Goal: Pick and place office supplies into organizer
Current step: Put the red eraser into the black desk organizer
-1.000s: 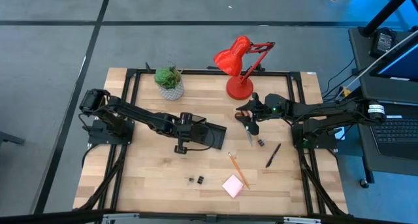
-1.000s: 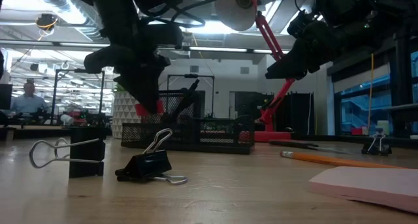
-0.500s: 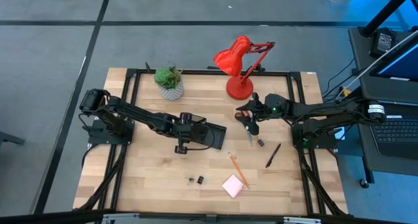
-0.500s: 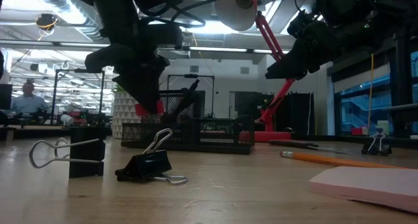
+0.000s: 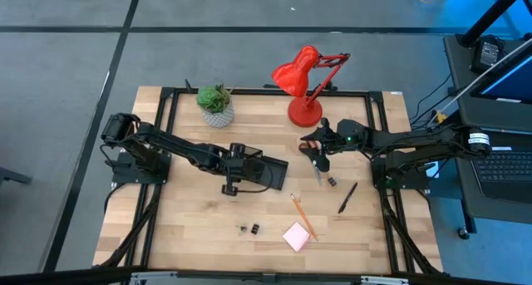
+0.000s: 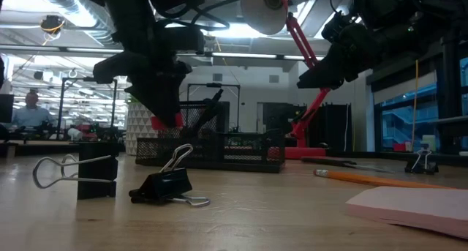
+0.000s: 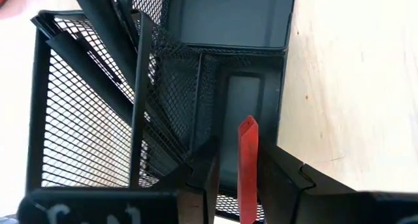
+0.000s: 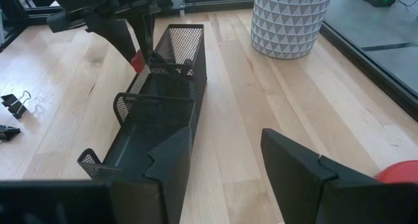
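Now we hold eraser (image 7: 247, 160) pinched in left gripper (image 7: 240, 178) over organizer (image 7: 85, 106) — slip risks wrong compartment; right gripper (image 8: 222, 162) waits, jaws spread.

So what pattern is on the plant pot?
White with grey triangles on the pot, clearest in the right wrist view.

One black mesh organizer (image 5: 268, 172) sits mid-table, and everything else is counted from it. One red eraser (image 7: 247, 165) hangs just above it, and at least two black pens stand inside it. Two binder clips (image 5: 249, 229) lie in front of the organizer, and a third clip (image 5: 331, 182) lies to its right. One pink sticky-note pad (image 5: 297, 236), one orange pencil (image 5: 302, 216), another pen (image 5: 347, 197) and one pair of scissors (image 5: 317, 170) also lie to its right. One potted plant (image 5: 215, 104) and one red lamp (image 5: 302, 84) stand behind it.
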